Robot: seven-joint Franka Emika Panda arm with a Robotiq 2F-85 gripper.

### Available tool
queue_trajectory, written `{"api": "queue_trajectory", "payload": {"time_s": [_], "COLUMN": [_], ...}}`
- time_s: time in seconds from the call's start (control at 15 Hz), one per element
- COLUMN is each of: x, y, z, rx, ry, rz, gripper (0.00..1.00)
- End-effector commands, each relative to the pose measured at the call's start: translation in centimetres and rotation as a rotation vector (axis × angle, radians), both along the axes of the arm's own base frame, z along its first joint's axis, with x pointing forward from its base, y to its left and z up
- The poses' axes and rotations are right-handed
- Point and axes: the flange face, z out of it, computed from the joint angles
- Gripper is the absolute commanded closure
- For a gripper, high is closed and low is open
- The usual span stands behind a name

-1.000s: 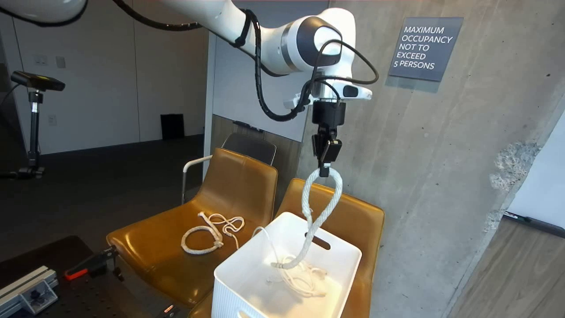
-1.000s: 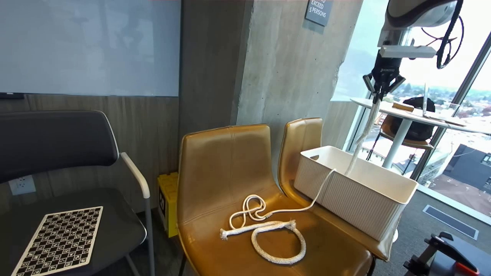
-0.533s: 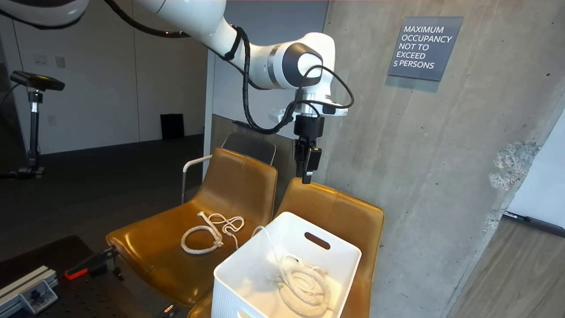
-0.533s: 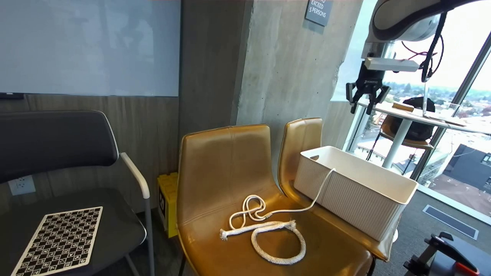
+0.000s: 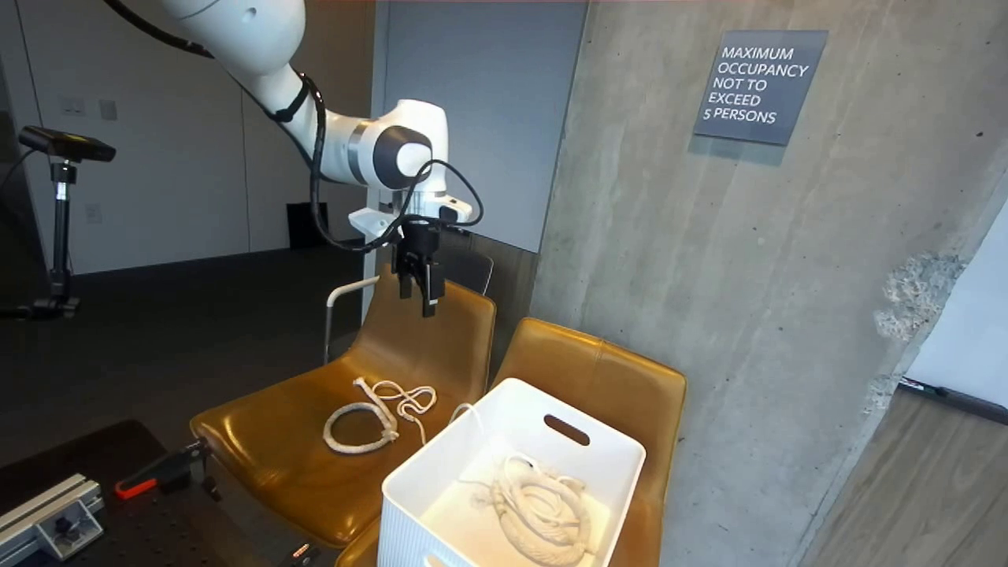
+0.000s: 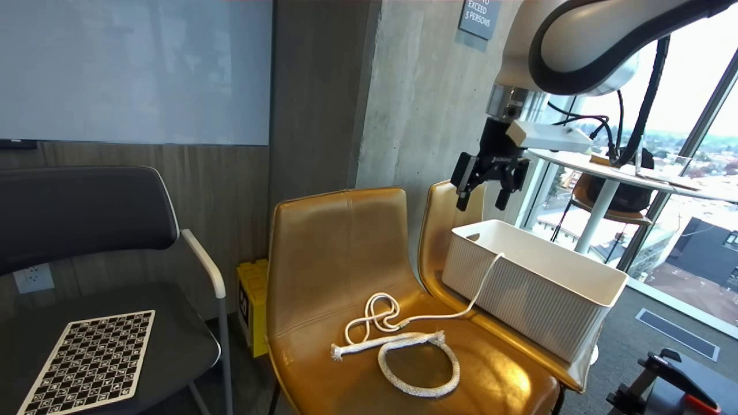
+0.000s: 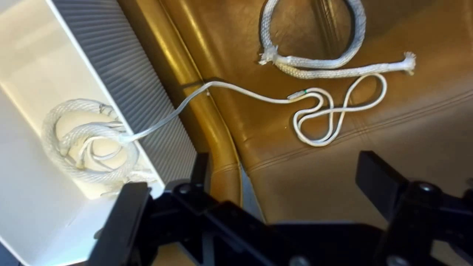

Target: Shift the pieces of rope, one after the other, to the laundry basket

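Where the seat of the left tan chair spreads out in an exterior view, a thick rope lies leftmost, off-white and braided, curled into one round loop with a straight tail; it frays into tufts at the tail's tip and where the loop closes. Close beside it to the right, a thin cord lies on the same seat, smoother and whiter, folded into slack, flattened bends, and the wrist view shows a small green band near a pale tip. In both exterior views this cord runs on to the right, climbs and passes over the rim of the laundry basket.

Higher up, the gripper hangs in mid-air, pointing down, apart from ropes and basket; its fingers are spread wide.

Farthest right of these stands the basket itself, white and rectangular, on the right tan chair. Its outer sides are finely ribbed, its inside looks smooth, and a slot-shaped handle hole pierces one end wall. On its floor a coiled rope lies in thick rounds, cream-coloured in an exterior view. Loops of slimmer cord lie among those rounds; whether they belong to the cord crossing the rim cannot be told.
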Motion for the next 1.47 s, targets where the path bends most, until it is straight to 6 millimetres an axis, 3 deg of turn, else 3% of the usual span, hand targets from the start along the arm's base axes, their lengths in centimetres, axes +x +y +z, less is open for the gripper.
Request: {"api": "queue_trajectory", "payload": {"time_s": [0.0,0.27,0.47,0.67,1.07,1.4], "x": [-2.9,-2.7,-1.2,0.9,5.0,3.7], "y": [5.3,11.7,14.3,14.4,10.9,9.6], "z": [-4.4,-9.3,-12.2,-15.1,-20.3,-26.2], "rx": [0.007,-0.041,-0.107,-0.172,-0.244,-0.249], "ry": [0.019,0.032,0.037,0.042,0.079,0.197], "rz": [0.126,0.251,0.319,0.354,0.326,0.301], "gripper": [0.00,0.00,0.00,0.00,0.00,0.00]}}
